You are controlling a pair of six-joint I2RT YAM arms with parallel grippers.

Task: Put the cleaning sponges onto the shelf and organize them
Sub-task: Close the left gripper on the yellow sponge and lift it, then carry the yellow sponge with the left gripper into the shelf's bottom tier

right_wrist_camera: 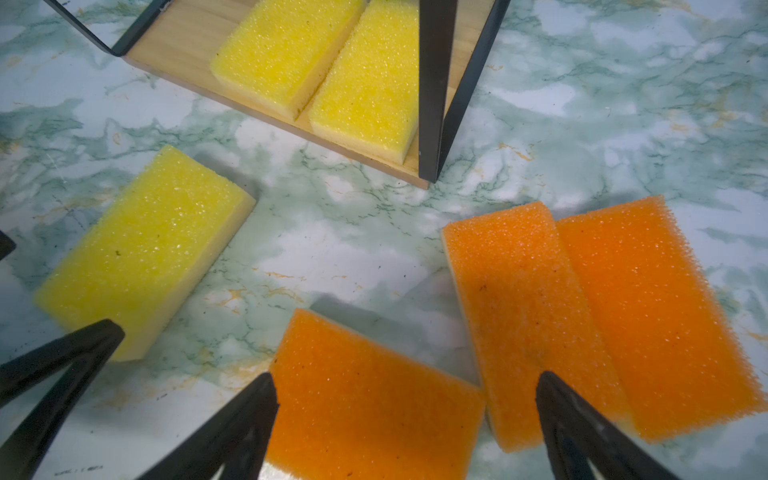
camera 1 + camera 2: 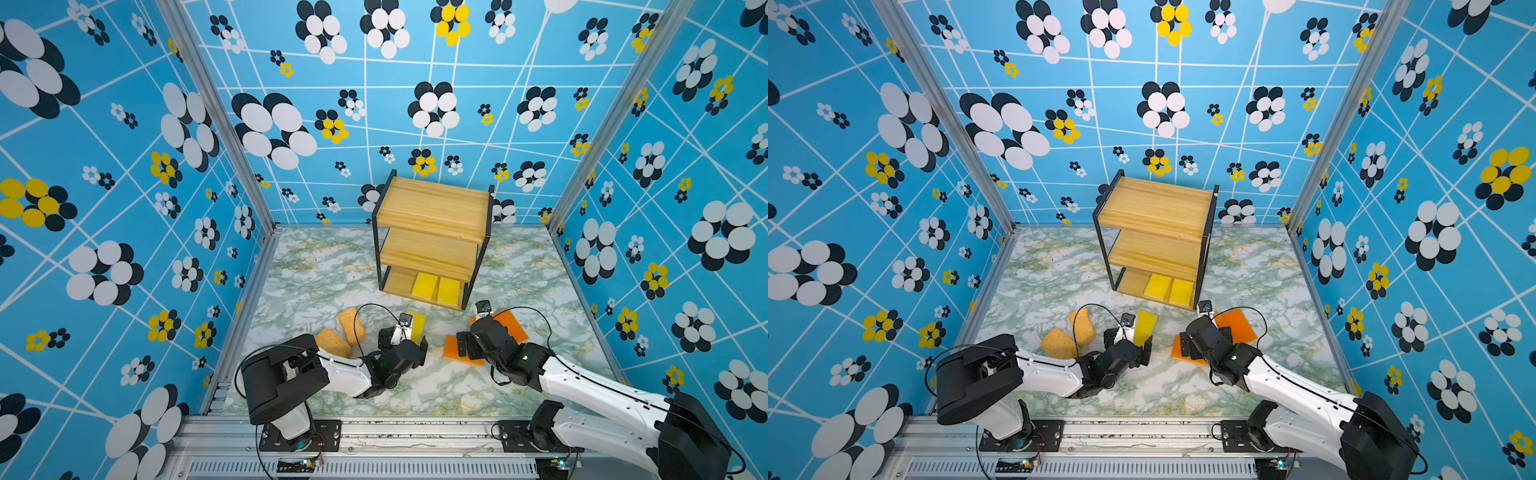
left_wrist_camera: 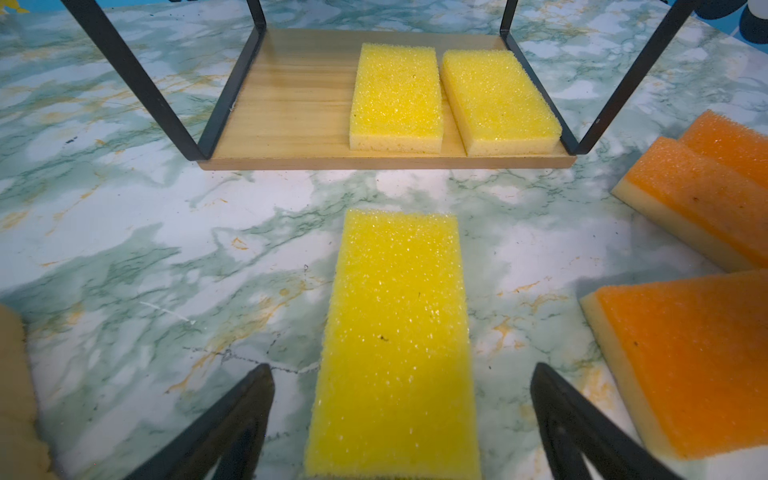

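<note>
The shelf (image 2: 432, 203) stands at the back, with two yellow cleaning sponges (image 2: 424, 286) (image 2: 449, 291) side by side on its bottom board. A third yellow sponge (image 3: 395, 345) lies flat on the table in front of it. My left gripper (image 3: 402, 370) is open, one finger on each side of that sponge with gaps to both. My right gripper (image 1: 407, 378) is open over an orange sponge (image 1: 365, 399) without touching it. Two more orange sponges (image 1: 528, 316) (image 1: 648, 307) lie just beyond, overlapping. Two tan sponges (image 2: 351, 324) (image 2: 332, 343) sit left of the left gripper (image 2: 407, 338).
The shelf's middle board (image 2: 428, 253) and top board carry nothing. The left part of the bottom board (image 3: 291, 104) is bare. Black frame legs (image 3: 232, 83) stand at the shelf's corners. Patterned walls enclose the marble table (image 2: 316, 270).
</note>
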